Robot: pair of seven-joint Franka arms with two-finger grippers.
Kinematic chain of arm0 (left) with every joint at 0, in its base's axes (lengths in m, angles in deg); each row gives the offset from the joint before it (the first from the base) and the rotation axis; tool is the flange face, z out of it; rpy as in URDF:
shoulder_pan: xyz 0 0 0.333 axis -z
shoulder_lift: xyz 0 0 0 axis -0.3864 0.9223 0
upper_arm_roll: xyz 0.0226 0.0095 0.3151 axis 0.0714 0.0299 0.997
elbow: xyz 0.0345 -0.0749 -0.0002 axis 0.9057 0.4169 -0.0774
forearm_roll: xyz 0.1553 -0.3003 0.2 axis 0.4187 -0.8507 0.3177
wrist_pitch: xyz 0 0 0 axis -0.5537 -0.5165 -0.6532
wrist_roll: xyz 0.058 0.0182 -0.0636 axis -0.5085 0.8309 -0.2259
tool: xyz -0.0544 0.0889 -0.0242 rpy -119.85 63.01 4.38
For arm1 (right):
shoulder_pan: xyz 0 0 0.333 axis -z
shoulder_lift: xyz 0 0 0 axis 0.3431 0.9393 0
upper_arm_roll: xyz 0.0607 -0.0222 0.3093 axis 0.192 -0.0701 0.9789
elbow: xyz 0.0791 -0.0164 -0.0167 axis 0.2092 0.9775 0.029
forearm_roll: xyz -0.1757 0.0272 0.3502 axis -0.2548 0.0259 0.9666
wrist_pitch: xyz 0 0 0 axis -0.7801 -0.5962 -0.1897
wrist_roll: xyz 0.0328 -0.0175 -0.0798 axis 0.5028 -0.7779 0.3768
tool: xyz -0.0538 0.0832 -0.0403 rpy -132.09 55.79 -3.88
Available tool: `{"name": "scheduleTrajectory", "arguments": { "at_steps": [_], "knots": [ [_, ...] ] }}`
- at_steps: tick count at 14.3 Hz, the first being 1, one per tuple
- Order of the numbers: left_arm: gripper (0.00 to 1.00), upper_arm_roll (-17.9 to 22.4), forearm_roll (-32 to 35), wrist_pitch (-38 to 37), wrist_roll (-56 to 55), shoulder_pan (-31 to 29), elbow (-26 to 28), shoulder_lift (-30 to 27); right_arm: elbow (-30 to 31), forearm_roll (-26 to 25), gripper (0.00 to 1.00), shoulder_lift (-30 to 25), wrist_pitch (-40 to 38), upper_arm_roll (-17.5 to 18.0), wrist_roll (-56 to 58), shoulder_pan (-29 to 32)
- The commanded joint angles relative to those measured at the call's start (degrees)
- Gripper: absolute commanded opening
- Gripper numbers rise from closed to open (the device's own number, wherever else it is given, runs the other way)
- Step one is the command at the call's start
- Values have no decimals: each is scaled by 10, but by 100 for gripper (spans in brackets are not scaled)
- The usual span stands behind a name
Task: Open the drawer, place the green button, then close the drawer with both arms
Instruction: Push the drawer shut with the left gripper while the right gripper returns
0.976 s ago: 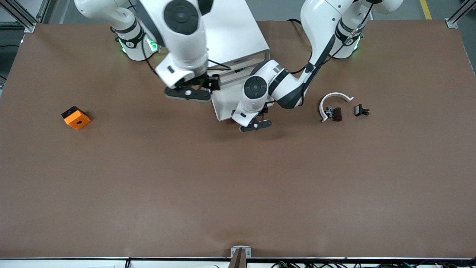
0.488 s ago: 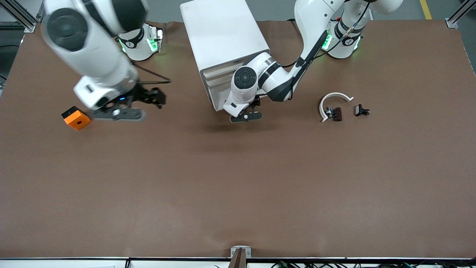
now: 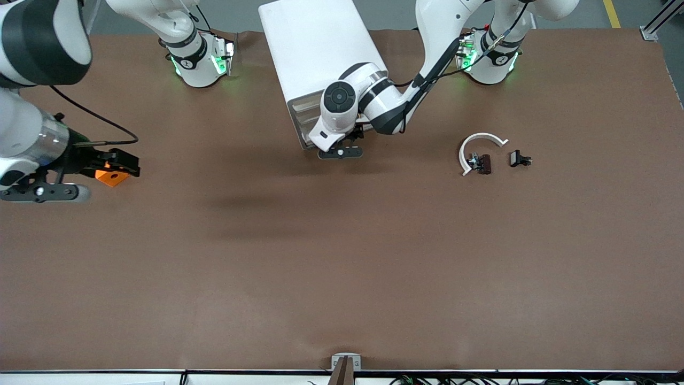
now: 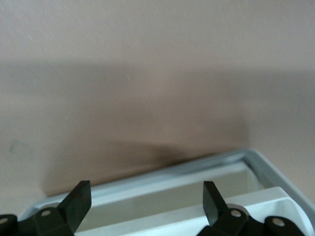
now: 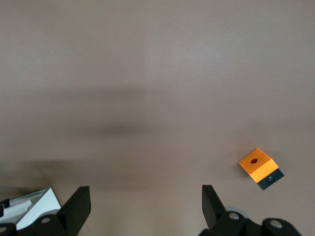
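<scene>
The white cabinet [image 3: 320, 48] stands at the back middle of the table. Its beige drawer fronts face the front camera, and the drawer [image 3: 306, 132] sits pushed in, level with the others. My left gripper [image 3: 340, 152] is open and empty, right against the cabinet's front low down. In the left wrist view [image 4: 145, 204] a white edge of the cabinet [image 4: 172, 172] lies between its fingers. My right gripper [image 3: 128, 163] is open and empty over the orange cube [image 3: 111, 178], and its own view [image 5: 143, 206] shows bare table between its fingers. The button is out of view.
The orange cube [image 5: 259, 167] lies toward the right arm's end of the table. A white arc [image 3: 479, 145] with small black parts [image 3: 482, 163] and another black part [image 3: 519, 158] lie toward the left arm's end. A corner of the cabinet [image 5: 29, 209] shows in the right wrist view.
The right arm has swung from in front of the cabinet out to the orange cube. The left gripper has moved in toward the cabinet, and the pulled-out drawer has slid in.
</scene>
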Motion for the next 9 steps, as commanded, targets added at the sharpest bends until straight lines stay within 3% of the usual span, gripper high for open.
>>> {"name": "scheduleTrajectory", "arguments": {
  "at_steps": [1, 3, 9],
  "knots": [
    [100, -19, 5, 6, -2, 0, 22, -12, 6, -23, 100, -12, -5, 13, 21, 24],
    [100, -20, 5, 6, -2, 0, 22, -11, 5, -54, 100, -9, -5, 13, 51, 37],
    [100, -18, 5, 5, -2, -23, 17, -17, 3, -48, 100, -7, -32, 14, 85, 90]
  ]
}}
